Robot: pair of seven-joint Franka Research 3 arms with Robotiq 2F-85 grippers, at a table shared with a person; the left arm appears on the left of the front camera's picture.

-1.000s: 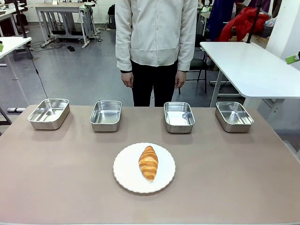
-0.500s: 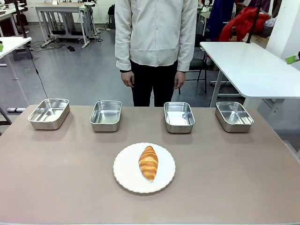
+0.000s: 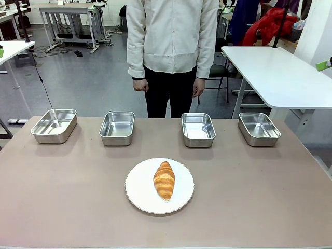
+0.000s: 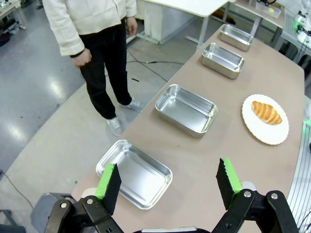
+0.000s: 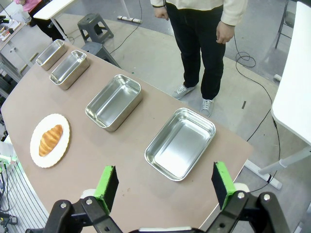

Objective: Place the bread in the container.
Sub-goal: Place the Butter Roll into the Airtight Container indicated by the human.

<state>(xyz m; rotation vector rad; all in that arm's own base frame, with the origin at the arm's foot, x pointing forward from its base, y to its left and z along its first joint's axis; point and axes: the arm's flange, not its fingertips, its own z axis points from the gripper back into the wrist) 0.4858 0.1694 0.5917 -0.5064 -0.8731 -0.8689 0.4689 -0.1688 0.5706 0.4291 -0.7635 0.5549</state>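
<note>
Bread (image 3: pixel 164 180) on white plate (image 3: pixel 138 191) mid tabletop (image 3: pixel 62 197) toward near edge, four steel containers (image 3: pixel 198 129) along far edge; left gripper (image 4: pixel 168 171) and right gripper (image 5: pixel 164 175) spread wide, empty.

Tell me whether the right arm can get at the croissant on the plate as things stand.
Probably yes. The right gripper hangs open above the end of the table, and the croissant lies uncovered on the white plate, with nothing standing between them on the near side.
</note>
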